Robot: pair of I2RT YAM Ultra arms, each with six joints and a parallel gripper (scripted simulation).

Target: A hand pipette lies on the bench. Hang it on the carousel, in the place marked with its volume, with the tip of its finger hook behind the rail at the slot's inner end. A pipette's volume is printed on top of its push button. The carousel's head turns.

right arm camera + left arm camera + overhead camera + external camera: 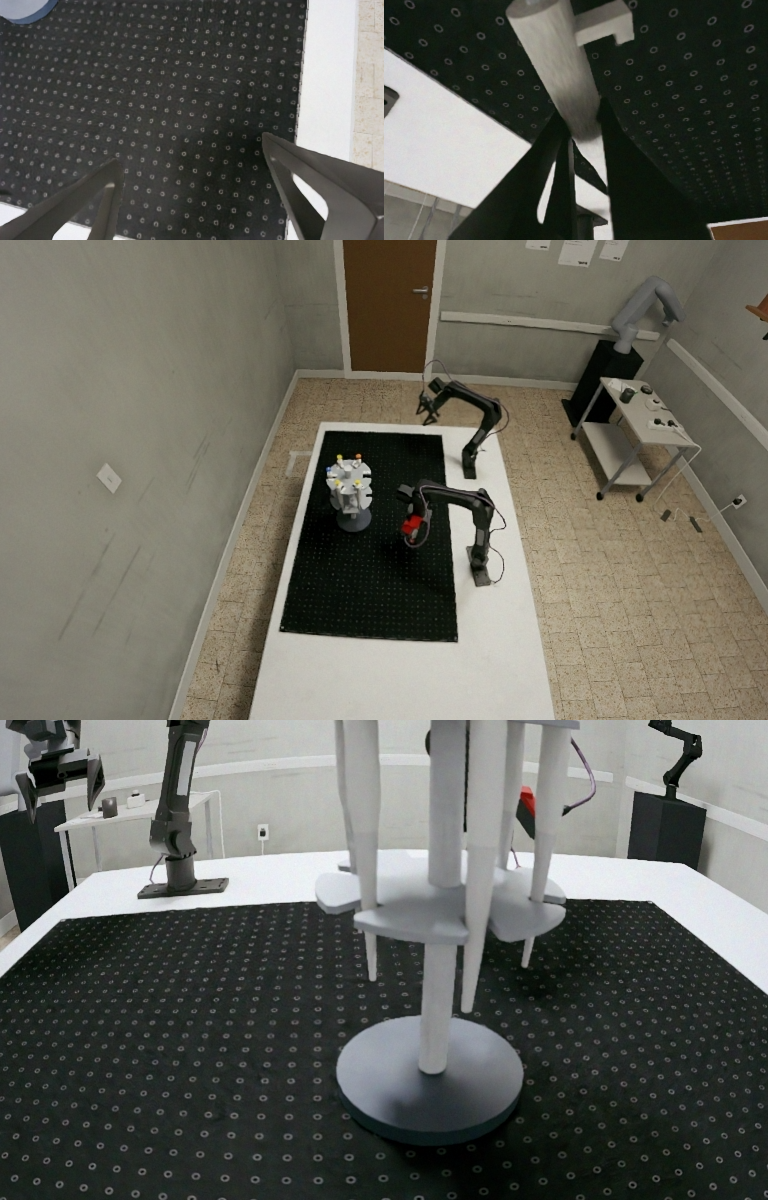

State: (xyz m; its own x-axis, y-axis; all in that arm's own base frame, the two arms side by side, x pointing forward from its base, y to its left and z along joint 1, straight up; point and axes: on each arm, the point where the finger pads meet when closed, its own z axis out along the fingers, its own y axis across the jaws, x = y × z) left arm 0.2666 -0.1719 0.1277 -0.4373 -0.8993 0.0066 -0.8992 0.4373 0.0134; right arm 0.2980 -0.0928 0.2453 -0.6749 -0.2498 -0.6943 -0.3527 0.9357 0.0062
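Observation:
My left gripper (584, 110) is shut on the pipette (556, 60), gripping the lower part of its pale body. The finger hook (604, 22) sticks out to the right near the upper end in the left wrist view. The push button's print is out of view. The left arm holds it above the mat, to the right of the carousel (360, 473) (413, 924) in the top view. Pipettes with yellow, orange and blue buttons hang on the carousel; slot marks are too small to read. My right gripper (423, 418) (62, 815) (189, 153) is open and empty, high near the table's far end.
The carousel's round base (353, 520) (385, 1070) (25, 6) stands on the black perforated mat (368, 590) (169, 1025). The white table (396, 675) surrounds the mat. The left arm's red part (412, 523) (527, 800) shows behind the carousel in the exterior view.

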